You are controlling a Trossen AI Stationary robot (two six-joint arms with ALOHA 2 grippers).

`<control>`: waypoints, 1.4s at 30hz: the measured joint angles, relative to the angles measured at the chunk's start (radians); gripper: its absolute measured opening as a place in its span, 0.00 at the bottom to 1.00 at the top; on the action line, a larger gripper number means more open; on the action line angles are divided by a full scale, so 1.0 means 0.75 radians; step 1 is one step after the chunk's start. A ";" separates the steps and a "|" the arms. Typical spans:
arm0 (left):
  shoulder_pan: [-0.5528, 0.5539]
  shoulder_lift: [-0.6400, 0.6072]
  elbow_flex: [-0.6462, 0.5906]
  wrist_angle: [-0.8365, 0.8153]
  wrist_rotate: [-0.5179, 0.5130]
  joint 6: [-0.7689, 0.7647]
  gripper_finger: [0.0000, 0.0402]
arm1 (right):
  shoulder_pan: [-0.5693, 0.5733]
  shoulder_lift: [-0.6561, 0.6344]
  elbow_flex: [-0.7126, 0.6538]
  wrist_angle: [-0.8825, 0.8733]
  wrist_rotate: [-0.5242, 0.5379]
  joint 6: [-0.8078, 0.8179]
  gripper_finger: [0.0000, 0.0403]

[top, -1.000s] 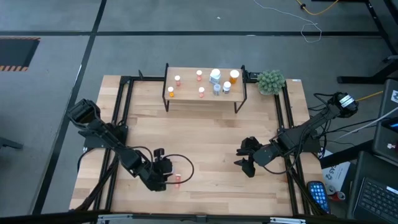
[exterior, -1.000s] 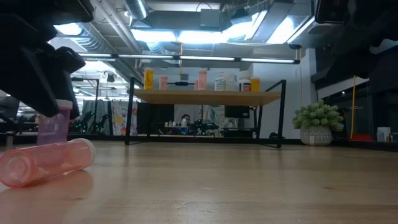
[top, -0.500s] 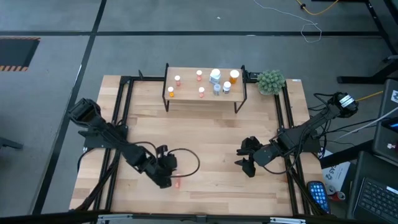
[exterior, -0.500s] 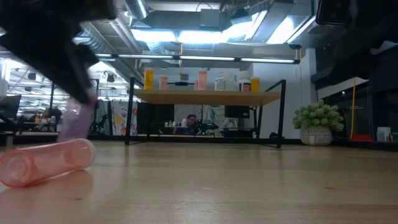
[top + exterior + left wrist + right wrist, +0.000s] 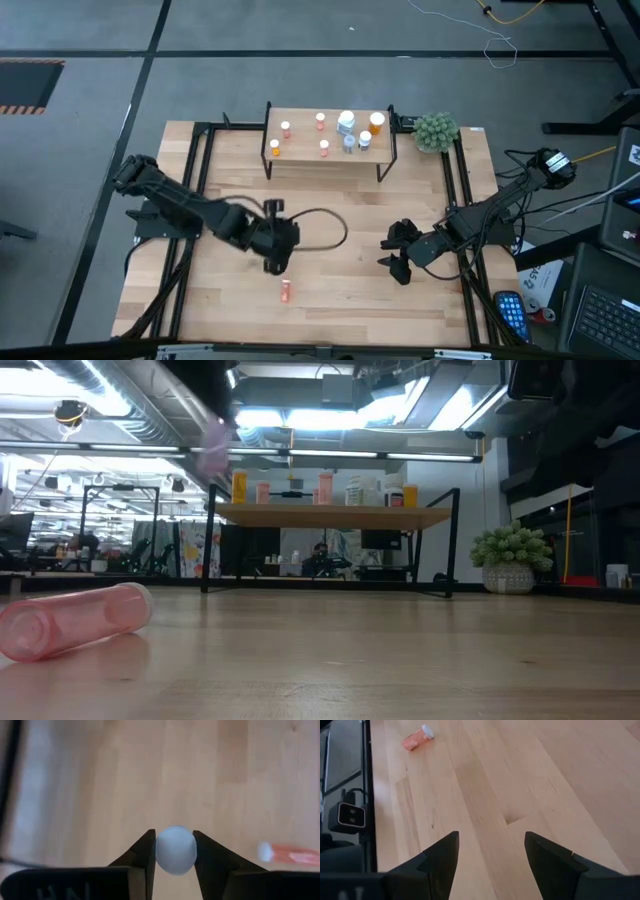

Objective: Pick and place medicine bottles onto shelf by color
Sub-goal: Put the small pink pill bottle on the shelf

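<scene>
High view shows the left gripper (image 5: 278, 243) out over the middle of the table, between the near edge and the shelf (image 5: 300, 151). Its wrist camera looks straight down on a white cap (image 5: 175, 849) pinched between the two fingers (image 5: 144, 857) — mostly closed on a bottle, which in the low view is a pale pink blur (image 5: 213, 448) lifted well above the tabletop. So the step in hand looks like the carry: one pink bottle picked up and on its way to the shelf.

A second pink bottle (image 5: 285, 290) lies on its side near the table's front edge, apart from the gripper. The shelf already carries a row of bottles — pink ones (image 5: 321, 119) toward its left and middle, white-blue ones (image 5: 346, 124) and an orange one (image 5: 376, 123) toward its right.

The next move, as I judge it, calls for lifting clear of the shelf's front lip and setting down among the pinks without knocking them; the free patch at the left front looks the safest. The black frame rails (image 5: 196, 160) flank the path, and the left arm's looping cable (image 5: 325, 227) trails beside it.

The right gripper (image 5: 398, 258) waits low at the right, fingers (image 5: 437, 858) spread and holding nothing, near the plant (image 5: 436, 131) side but well clear of the carry.
</scene>
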 joint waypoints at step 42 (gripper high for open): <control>1.194 0.101 0.188 0.249 0.663 0.826 0.24 | -0.001 0.000 0.000 -0.022 -0.001 -0.131 0.57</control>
